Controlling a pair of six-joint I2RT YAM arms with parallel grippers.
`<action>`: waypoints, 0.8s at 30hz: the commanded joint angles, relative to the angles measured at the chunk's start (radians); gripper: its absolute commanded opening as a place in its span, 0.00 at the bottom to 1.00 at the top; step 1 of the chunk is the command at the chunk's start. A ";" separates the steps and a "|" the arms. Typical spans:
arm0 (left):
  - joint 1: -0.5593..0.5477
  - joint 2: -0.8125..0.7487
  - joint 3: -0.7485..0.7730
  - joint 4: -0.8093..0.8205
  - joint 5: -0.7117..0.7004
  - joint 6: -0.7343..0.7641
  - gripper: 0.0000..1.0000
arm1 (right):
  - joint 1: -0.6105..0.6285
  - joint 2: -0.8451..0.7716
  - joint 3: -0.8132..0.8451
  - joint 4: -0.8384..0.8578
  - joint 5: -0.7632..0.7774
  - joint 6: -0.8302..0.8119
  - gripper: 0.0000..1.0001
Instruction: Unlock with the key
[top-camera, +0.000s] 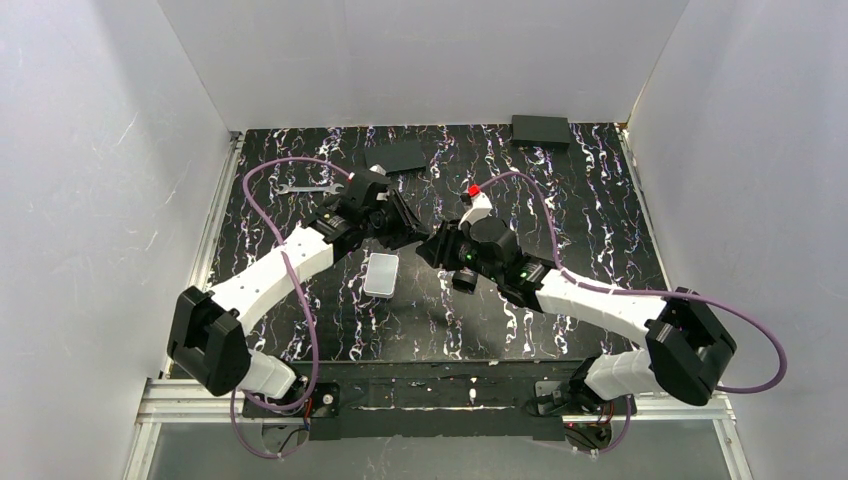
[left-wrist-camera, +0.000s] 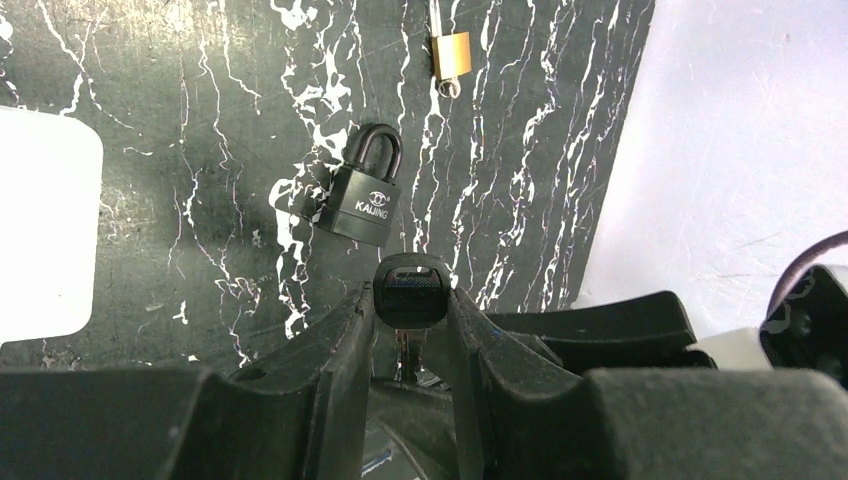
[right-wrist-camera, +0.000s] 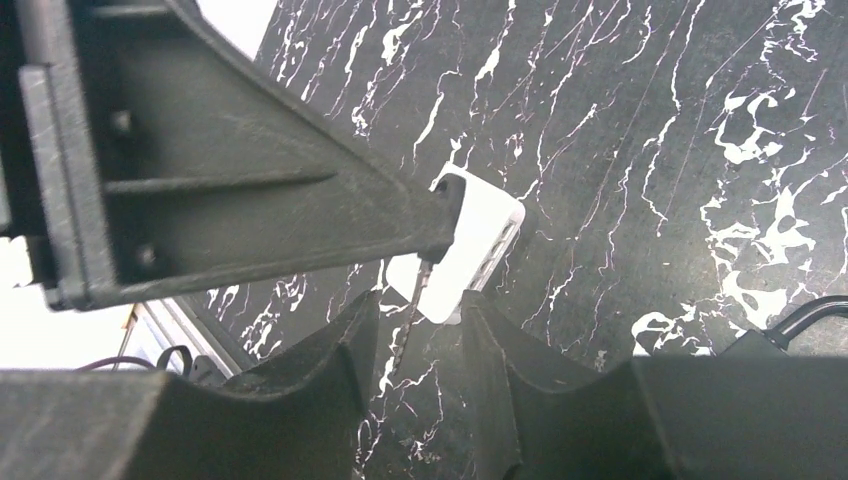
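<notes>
Above the marbled table (top-camera: 600, 200), clamps the key (left-wrist-camera: 408, 298) in the left gripper (left-wrist-camera: 412, 285), straddles its blade with the right gripper (right-wrist-camera: 417, 302), jaws apart, risks twisting it loose by closing off-centre.

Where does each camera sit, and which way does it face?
Top external: above, behind the bases, facing down on the table; left arm, right arm show.
Left wrist: faces past the left fingers, clamped on the key, toward the padlock.
Right wrist: faces past the right fingers at the left gripper and white box.
Shared: both wrist views show the key.
</notes>
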 joint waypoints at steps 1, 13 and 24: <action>-0.002 -0.066 -0.026 0.008 0.008 -0.008 0.11 | 0.006 0.012 0.059 0.004 0.041 -0.022 0.42; -0.002 -0.106 -0.050 0.012 0.017 -0.006 0.12 | 0.006 0.008 0.062 -0.007 0.058 -0.075 0.01; 0.002 -0.205 0.004 -0.137 -0.001 0.026 0.74 | 0.006 -0.033 0.043 -0.050 0.052 -0.345 0.01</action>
